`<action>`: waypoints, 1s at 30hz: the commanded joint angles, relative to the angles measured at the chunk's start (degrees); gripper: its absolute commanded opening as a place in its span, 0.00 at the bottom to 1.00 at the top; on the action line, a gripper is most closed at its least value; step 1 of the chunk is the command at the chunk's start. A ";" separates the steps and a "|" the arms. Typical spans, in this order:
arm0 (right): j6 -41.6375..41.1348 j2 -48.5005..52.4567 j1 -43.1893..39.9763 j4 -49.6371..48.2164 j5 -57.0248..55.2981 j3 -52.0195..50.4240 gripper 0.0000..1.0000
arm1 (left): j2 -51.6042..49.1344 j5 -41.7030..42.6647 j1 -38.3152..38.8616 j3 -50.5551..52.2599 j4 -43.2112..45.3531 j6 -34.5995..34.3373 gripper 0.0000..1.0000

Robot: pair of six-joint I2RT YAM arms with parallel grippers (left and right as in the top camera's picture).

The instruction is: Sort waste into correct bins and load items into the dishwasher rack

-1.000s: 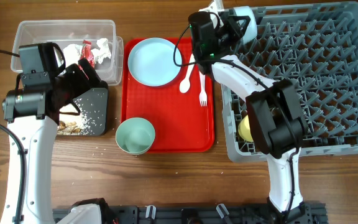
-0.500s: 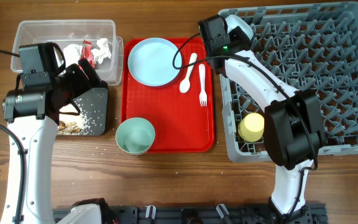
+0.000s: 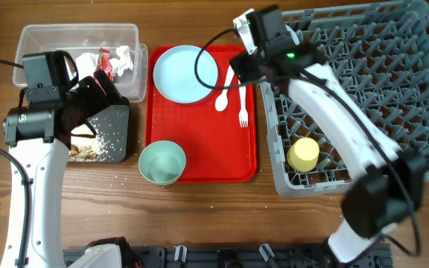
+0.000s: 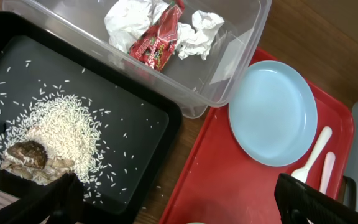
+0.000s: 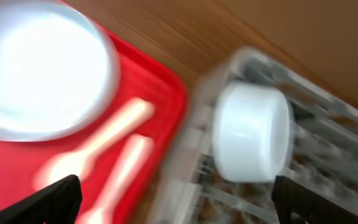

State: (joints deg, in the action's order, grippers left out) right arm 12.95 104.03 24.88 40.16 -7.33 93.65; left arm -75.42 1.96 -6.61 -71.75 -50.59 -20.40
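right claw [image 5: 179,208]: fingers spread wide, nothing held; hung over the line where the red tray [image 3: 214,152] met the rack [image 3: 378,74]; wrist view blurred.
white bowl [image 5: 250,134]: lay on its side in the rack's corner, just ahead of the right claw and clear of it.
spoon [image 3: 224,93], fork [image 3: 242,100]: side by side on the red tray's right strip, near the right claw.
plate [image 3: 186,73]: flat on the red tray's far end, just left of the spoon.
yellow cup [image 3: 302,154]: mouth down in the rack, near its front left corner.
green bowl [image 3: 161,162]: upright at the red tray's near left corner, overhanging the edge.
left claw [image 4: 185,205]: jaws wide apart, empty; hovered above the black tray [image 4: 135,118].
food scraps [image 4: 48,143]: rice and a brown lump, in the black tray.
clear tub [image 3: 51,33]: touching the black tray's far side; held the wrapper [image 4: 160,40] and tissue [image 4: 126,22].
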 commanded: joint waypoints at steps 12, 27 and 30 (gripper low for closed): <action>-38.42 -0.98 9.84 -3.78 36.98 -15.93 0.68 | 0.04 -0.57 -0.42 -0.66 0.13 0.31 1.00; -47.63 10.88 19.41 -8.17 38.56 -18.29 0.21 | 0.04 -0.57 -0.42 -0.66 0.13 0.31 1.00; -47.60 10.73 18.23 -7.34 38.27 -17.55 0.04 | 0.04 -0.57 -0.42 -0.66 0.13 0.31 1.00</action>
State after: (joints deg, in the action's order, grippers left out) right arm -34.50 114.59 44.29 32.10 30.17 75.29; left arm -75.42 1.96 -6.61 -71.75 -50.59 -20.40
